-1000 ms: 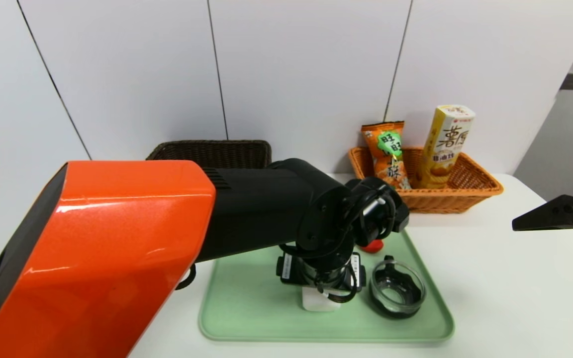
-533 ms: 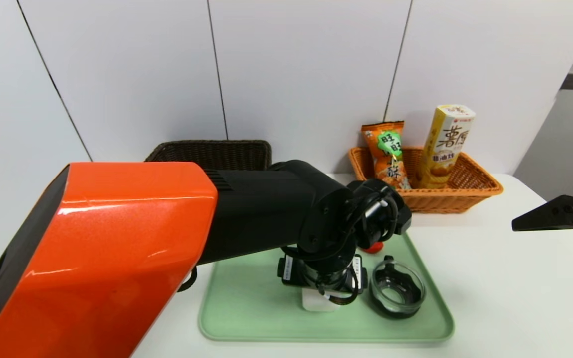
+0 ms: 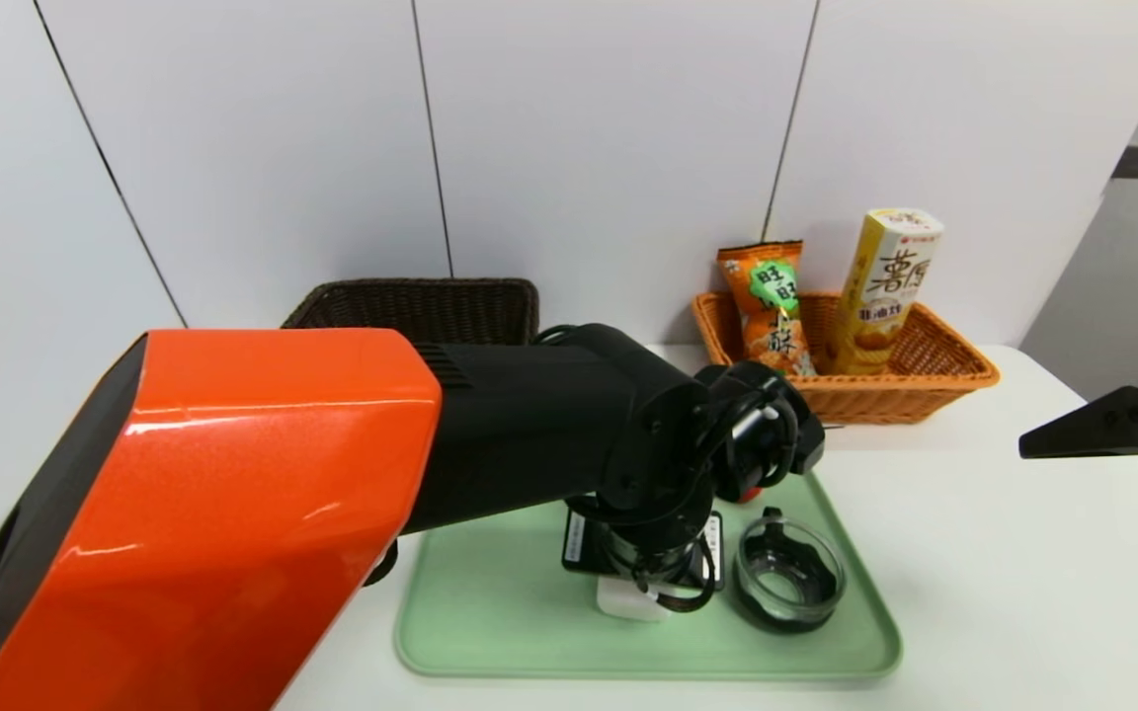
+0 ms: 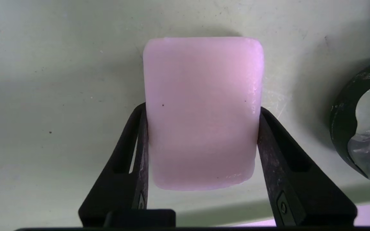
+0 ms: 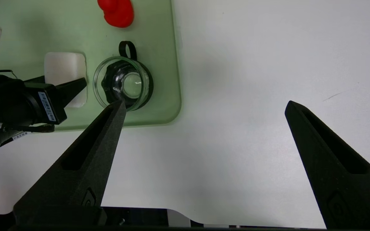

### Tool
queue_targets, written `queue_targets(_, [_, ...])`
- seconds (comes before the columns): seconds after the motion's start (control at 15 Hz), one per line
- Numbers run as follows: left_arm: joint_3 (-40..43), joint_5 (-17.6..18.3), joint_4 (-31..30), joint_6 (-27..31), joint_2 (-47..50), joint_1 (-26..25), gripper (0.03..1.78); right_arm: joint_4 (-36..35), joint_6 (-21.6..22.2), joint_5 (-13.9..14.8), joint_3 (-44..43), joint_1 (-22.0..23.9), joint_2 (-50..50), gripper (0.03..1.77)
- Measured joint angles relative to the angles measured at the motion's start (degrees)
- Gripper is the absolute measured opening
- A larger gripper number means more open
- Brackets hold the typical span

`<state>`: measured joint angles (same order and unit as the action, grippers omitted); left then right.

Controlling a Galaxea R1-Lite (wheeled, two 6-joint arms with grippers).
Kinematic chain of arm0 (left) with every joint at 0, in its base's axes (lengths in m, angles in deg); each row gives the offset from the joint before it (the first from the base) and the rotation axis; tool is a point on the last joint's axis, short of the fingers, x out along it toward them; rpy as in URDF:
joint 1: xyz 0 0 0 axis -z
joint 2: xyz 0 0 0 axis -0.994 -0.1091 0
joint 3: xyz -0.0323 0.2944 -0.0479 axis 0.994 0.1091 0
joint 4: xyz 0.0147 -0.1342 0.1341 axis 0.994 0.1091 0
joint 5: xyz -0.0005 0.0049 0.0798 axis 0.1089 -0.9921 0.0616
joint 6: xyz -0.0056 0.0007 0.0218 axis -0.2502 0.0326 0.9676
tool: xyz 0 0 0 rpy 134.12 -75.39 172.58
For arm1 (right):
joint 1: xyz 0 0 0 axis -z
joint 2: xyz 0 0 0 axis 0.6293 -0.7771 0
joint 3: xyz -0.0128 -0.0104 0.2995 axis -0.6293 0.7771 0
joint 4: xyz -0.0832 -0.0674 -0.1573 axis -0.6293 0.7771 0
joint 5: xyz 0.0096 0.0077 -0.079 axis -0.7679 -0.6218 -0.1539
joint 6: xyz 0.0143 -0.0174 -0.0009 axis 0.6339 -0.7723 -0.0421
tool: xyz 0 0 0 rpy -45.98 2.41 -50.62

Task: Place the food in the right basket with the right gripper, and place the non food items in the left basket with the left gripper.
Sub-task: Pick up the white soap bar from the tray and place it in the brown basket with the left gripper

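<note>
1. Your left gripper (image 4: 201,128) is down on the green tray (image 3: 490,612), its two black fingers (image 4: 133,154) pressed against the two long sides of a pale soap bar (image 4: 202,112). It is clamped on the bar, which lies flat on the tray.
2. From the head camera you see only a white corner of that soap bar below the left wrist; the rest is hidden under the arm.
3. Just to the right of the left gripper, on the same tray, stands a clear glass jar with a black collar (image 3: 788,573). It is close to the soap but apart from it.
4. Beyond the left gripper, toward the wall, a small red item (image 5: 116,12) lies on the tray. You cannot tell what it is.
5. Further back and to the left of the gripper sits the dark brown basket (image 3: 421,301); you cannot see into it from here.
6. Back and to the right sits the orange wicker basket (image 3: 934,385), with an orange snack bag (image 3: 772,306) and a yellow snack box (image 3: 885,286) standing upright inside.
7. Your right gripper (image 5: 204,109) hangs over the bare white table (image 5: 252,64), well to the right of the tray, fingers spread wide and holding nothing.
</note>
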<state>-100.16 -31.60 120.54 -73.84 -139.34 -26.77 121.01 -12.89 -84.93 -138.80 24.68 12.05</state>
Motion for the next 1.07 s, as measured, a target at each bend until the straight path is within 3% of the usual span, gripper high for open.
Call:
queue_targets(0.53, [0.05, 0.00, -1.04, 1.38, 1.51, 0.28, 0.97, -0.02, -0.09, -0.10, 0.00, 0.00, 0.41, 1.71])
queue_targets(1.07, [0.00, -0.12, -4.12, 3.52, 9.53, -1.68, 0.97, -1.65, -0.26, -0.07, -0.05, -0.06, -0.83, 1.71])
